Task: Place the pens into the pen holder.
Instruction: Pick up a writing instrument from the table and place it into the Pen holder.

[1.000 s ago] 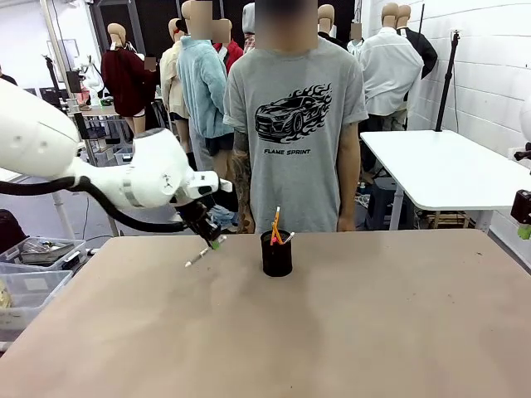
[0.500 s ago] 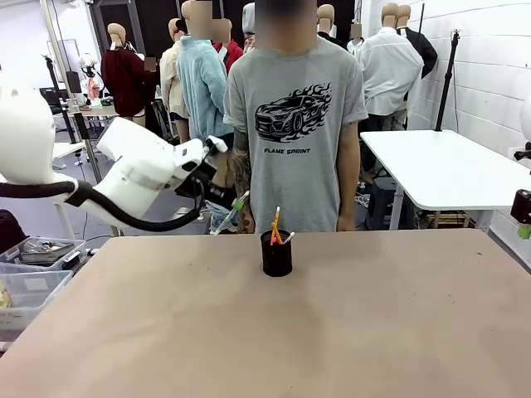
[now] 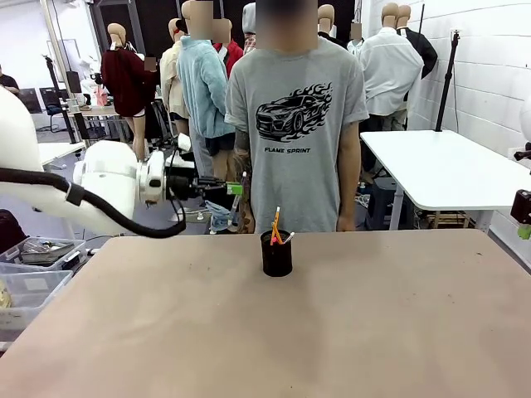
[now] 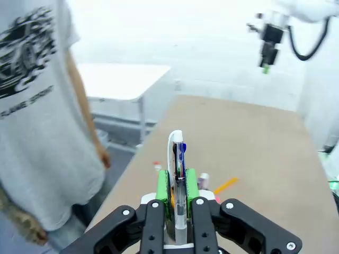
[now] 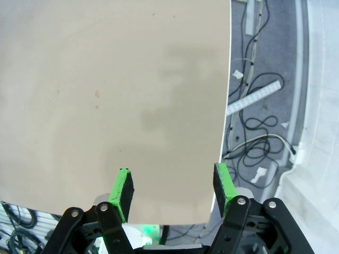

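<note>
My left gripper is held level, up in the air left of the pen holder, and is shut on a silver-white pen with a blue clip. In the left wrist view the pen stands between the green pads. The black mesh holder stands at the table's far middle and holds a yellow-orange pencil and a white pen. The orange pencil also peeks out behind my fingers. My right gripper is open and holds nothing, over the table's right edge.
A person in a grey T-shirt stands just behind the table's far edge, arms down. Plastic bins sit off the left side. A white table stands at the back right. Cables lie on the floor beside the brown table.
My left gripper has lifted the silver-white pen off the table, risen and turned from pointing down to lying level, with its tip now nearer the holder. The right arm has stayed still.
</note>
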Robot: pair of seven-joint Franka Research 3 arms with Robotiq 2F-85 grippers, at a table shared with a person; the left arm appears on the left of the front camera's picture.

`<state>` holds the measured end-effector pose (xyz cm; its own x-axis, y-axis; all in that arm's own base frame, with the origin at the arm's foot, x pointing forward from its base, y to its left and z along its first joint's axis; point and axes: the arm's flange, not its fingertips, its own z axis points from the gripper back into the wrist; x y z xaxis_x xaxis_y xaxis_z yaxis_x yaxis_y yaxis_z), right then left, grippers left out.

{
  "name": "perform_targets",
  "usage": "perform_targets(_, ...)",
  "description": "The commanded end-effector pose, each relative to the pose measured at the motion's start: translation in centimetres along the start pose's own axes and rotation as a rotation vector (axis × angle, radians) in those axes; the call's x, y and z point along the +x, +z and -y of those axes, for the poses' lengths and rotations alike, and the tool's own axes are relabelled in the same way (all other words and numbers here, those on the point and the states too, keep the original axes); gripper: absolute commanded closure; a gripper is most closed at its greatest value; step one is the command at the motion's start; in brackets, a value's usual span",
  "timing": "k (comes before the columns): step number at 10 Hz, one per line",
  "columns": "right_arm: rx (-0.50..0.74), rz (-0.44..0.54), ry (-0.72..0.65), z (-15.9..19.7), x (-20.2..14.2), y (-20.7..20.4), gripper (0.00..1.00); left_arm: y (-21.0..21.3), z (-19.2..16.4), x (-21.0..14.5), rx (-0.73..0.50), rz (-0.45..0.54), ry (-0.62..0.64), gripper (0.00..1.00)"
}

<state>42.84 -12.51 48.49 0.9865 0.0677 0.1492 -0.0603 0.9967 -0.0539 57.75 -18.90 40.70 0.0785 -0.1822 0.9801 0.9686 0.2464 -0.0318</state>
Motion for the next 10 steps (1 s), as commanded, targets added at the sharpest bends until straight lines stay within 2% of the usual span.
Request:
perform_targets(1, -0.003, -0.005, -0.009, -0.1, 0.1, -0.1, 0.24, -1.4, 1.9, -1.1, -0.078, 0.076, -0.061, 1.00)
perform_targets(3, -0.003, -0.005, -0.009, -0.1, 0.1, -0.1, 0.24, -2.9, 2.2, -1.4, -0.146, 0.141, -0.116, 1.00)
perform_targets(5, -0.003, -0.005, -0.009, -0.1, 0.1, -0.1, 0.24, -4.6, 1.7, -1.8, -0.166, 0.170, -0.113, 1.00)
perform_targets(10, -0.003, -0.005, -0.009, -0.1, 0.1, -0.1, 0.24, -9.6, -1.7, -2.9, -0.200, 0.145, -0.109, 1.00)
